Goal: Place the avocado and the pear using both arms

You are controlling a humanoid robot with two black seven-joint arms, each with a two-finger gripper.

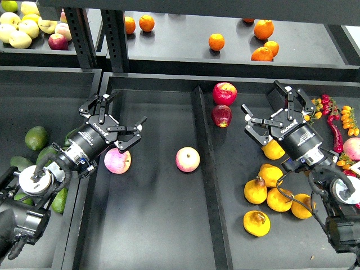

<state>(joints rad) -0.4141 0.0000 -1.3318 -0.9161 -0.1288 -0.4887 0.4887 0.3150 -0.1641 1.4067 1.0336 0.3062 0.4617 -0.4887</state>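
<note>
Both grippers are hovering spread and empty, the left gripper [122, 130] risking the pink apple [117, 161] (not the avocado [36, 137] at mid-left), the right gripper [271, 115] above the lower-right pear [255, 190] cluster.

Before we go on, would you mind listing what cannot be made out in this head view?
- Avocados at left: several lie partly behind the left arm, so their number is unclear.
- Pears at right: one sits partly under the right tool; another is partly behind the arm.
- Fruit on the upper shelf: the top edge and a dark bar cut some off.
- Left tool: open and empty.
</note>
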